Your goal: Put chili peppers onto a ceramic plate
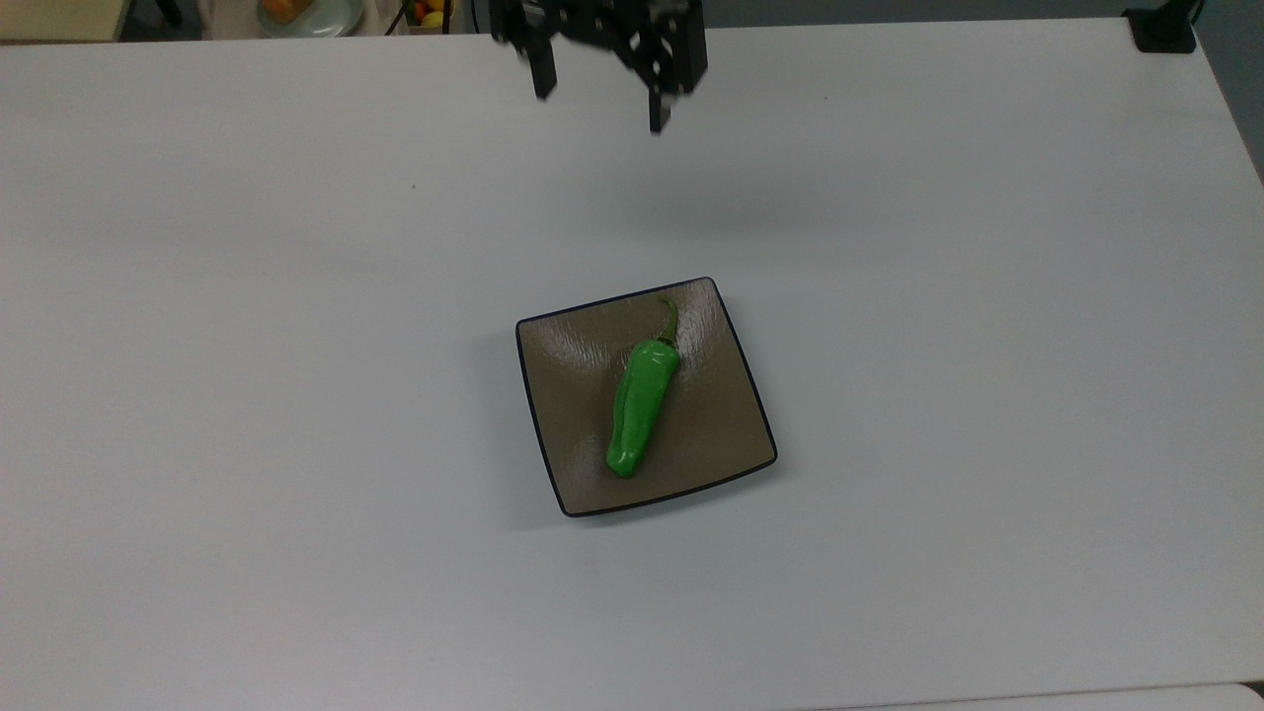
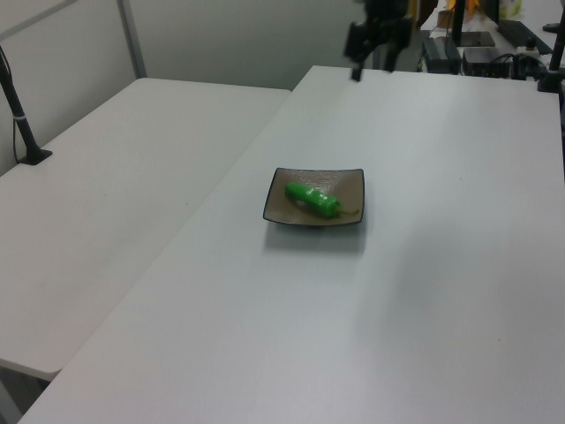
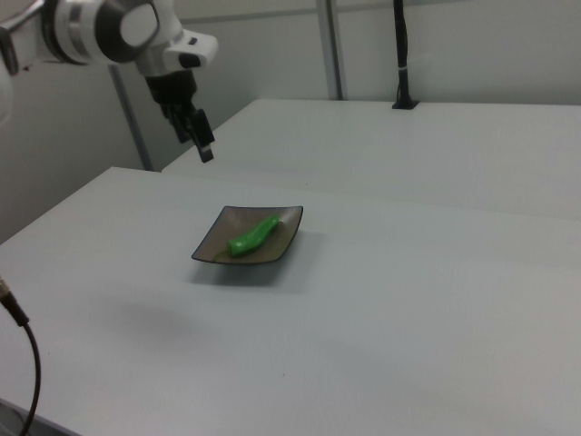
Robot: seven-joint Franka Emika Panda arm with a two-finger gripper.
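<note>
The green chili pepper (image 1: pixel 642 400) lies flat on the square brown ceramic plate (image 1: pixel 568 395), its stem pointing to the plate's far edge in the top view. It also rests on the plate (image 2: pixel 349 184) as the pepper (image 2: pixel 312 199) in the left view, and as the pepper (image 3: pixel 254 234) on the plate (image 3: pixel 274 247) in the right view. My gripper (image 1: pixel 599 99) hangs high above the table's far side, well away from the plate, open and holding nothing. The gripper (image 2: pixel 371 64) sits at the left view's top, and the gripper (image 3: pixel 201 145) at the right view's upper left.
The plate stands mid-table on a wide white table (image 1: pixel 987 395). A second white table (image 2: pixel 115 177) adjoins it, with a black post (image 2: pixel 19 110) on it. A black clamp (image 1: pixel 1165 30) sits at the far corner. A cable (image 3: pixel 27 363) hangs at the right view's lower left.
</note>
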